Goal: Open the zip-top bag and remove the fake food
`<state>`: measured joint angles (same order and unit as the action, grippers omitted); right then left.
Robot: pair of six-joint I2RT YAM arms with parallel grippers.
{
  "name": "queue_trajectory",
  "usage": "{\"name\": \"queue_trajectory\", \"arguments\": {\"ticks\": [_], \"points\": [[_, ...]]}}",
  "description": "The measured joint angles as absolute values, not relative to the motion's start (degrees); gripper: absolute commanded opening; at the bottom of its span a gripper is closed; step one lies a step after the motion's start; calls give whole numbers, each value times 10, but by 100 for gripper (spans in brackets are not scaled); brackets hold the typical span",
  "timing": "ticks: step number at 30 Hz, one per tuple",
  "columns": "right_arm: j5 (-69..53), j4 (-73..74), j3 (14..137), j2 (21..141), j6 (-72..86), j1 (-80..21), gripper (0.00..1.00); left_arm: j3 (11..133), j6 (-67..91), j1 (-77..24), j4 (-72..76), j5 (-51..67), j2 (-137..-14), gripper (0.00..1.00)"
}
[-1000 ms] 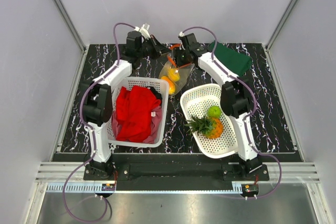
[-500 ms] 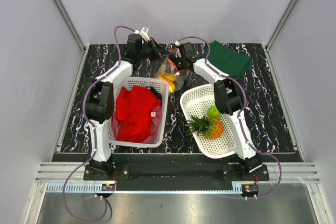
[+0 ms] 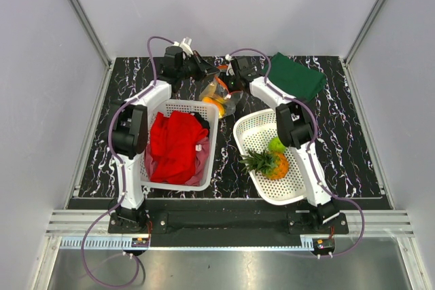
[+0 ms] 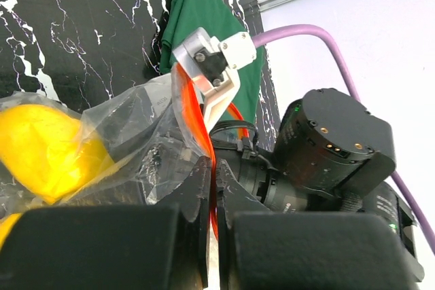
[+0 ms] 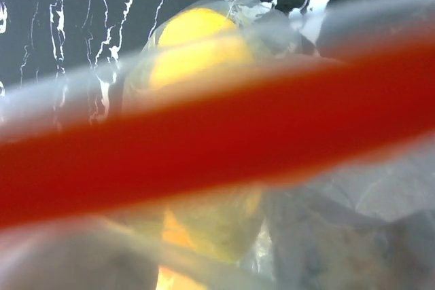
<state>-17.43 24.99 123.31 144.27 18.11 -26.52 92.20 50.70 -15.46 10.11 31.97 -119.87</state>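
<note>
My left fingers (image 4: pixel 209 236) are pressed together on the red-orange zip strip (image 5: pixel 204 140) of the clear crinkly plastic zip-top bag (image 3: pixel 219 94), pinching one lip of its mouth at the bottom of my left wrist view. Just above them, the white camera mount of my right gripper (image 4: pixel 212 73) sits by the same strip. My right fingers are standing apart, and my right wrist view shows the strip as a blurred red band across the frame.

The bag sits between both arms at the upper centre of the overhead view, above the black marbled counter (image 3: pixel 129 79). Inside it are a yellow oblong plastic piece (image 4: pixel 47 147) and an orange plastic piece (image 3: pixel 217 106).

At the lower right of the overhead view, a white perforated oval basket (image 3: pixel 255 127) holds the orange plastic pineapple with spiky green leaves (image 3: pixel 268 163) and the round green plastic fruit (image 3: pixel 276 144). Left of it, a white perforated rectangular basket (image 3: pixel 187 104) holds a red cloth (image 3: pixel 175 144). A folded dark green cloth (image 3: pixel 297 77) lies at the upper right.
</note>
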Motion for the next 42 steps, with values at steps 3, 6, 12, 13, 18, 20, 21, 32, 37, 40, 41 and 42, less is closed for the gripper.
{"name": "queue_trajectory", "arguments": {"ticks": [3, 6, 12, 13, 18, 20, 21, 32, 37, 40, 41, 42], "points": [[-165, 271, 1233, 1433, 177, -265, 6, 922, 507, -153, 101, 323, -1199, 0], [-157, 321, 1251, 1421, 173, -265, 6, 922, 504, -150, 100, 327, -1199, 0], [-132, 433, 1313, 1378, 167, -265, 0, 922, 496, -145, 99, 335, -1192, 0], [-128, 447, 1321, 1369, 165, -265, 0, 922, 495, -145, 99, 338, -1187, 0], [-109, 490, 1326, 1316, 150, -265, 18, 922, 493, -145, 100, 349, -1166, 0], [-110, 497, 1322, 1304, 145, -265, 23, 922, 491, -144, 100, 355, -1158, 0], [-111, 499, 1317, 1299, 143, -265, 23, 922, 489, -143, 99, 357, -1155, 0], [-195, 533, 1236, 1284, 131, -265, 0, 1040, 438, -141, 32, 406, -1183, 0], [-192, 543, 1217, 1273, 112, -265, 0, 1061, 420, -141, 8, 419, -1203, 0], [-170, 535, 1173, 1247, 100, -265, 0, 1061, 410, -141, -15, 418, -1208, 0], [-163, 531, 1158, 1236, 97, -265, 0, 1061, 406, -141, -22, 419, -1209, 0], [-154, 527, 1147, 1227, 96, -265, 0, 1061, 405, -141, -23, 420, -1209, 0]]}}
